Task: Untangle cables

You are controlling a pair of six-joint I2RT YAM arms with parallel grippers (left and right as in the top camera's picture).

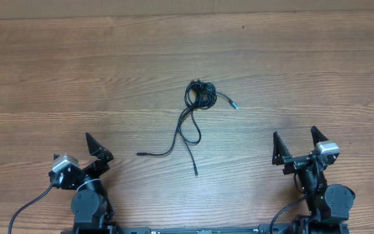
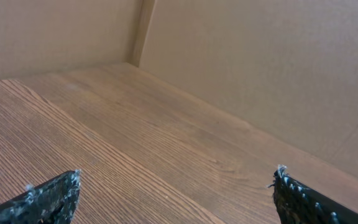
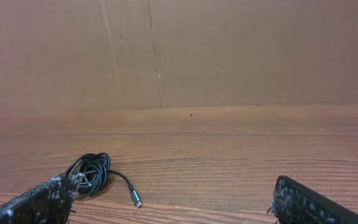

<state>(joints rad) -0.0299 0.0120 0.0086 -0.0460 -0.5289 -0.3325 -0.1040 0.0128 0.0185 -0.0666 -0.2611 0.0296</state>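
In the middle of the wooden surface (image 1: 76, 71) lie the cables (image 1: 199, 96) — a knotted black coil with loose tails trailing toward the arms. The left gripper (image 1: 98, 146) and right gripper (image 1: 295, 132) both gape wide — empty, well apart from the cables.

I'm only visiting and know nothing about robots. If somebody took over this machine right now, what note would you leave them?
Left gripper: jaws open, empty, raised by the near edge of the table.
Right gripper: jaws open, empty, also by the near edge.
Cables: mid-table between the arms, bunched in a knot. Loose tails trail toward the robot, and the bluish tip is on the right arm's side.
Done: nothing yet; neither gripper touches the cables.
Left: grasp the bundle, work the knot open, separate the cords.
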